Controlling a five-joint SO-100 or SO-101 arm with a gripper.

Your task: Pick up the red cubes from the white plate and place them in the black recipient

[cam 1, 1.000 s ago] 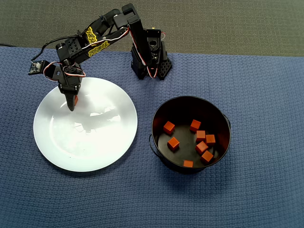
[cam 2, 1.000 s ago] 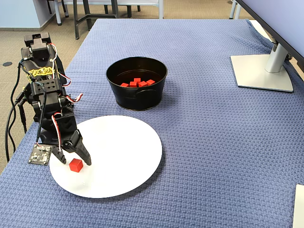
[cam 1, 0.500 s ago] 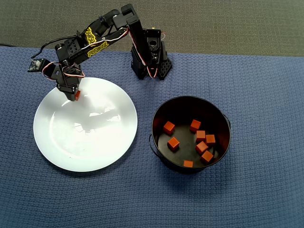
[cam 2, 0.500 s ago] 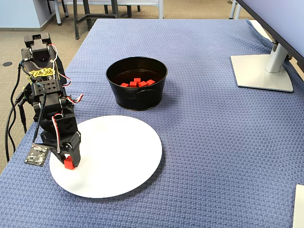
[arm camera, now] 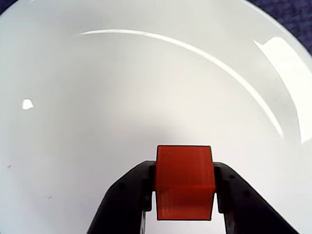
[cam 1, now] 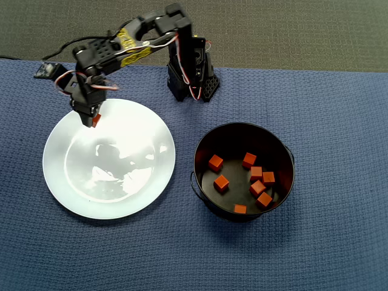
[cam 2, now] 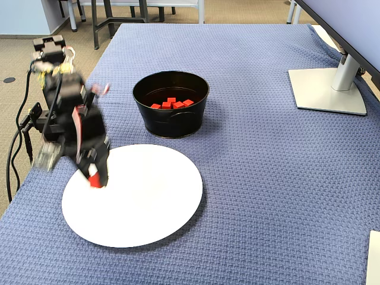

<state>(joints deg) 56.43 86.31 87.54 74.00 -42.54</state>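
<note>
The black two-finger gripper (arm camera: 184, 195) clamps a small matte red cube (arm camera: 185, 181) by opposite flat faces. It hangs above the glossy round white plate (cam 1: 121, 182), left of the deep black metal pot (cam 1: 206, 136). The cube looks light and rigid.

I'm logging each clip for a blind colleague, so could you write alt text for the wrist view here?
The gripper enters from the bottom edge, its two black fingers clamped on the sides of one red cube, held above the white plate. The glossy plate fills nearly the whole picture and carries no other cubes, with only slivers of blue cloth at the top corners.

Glossy white plate (cam 1: 109, 182); matt red cube (arm camera: 184, 187); woven blue cloth (cam 1: 315, 109).
</note>
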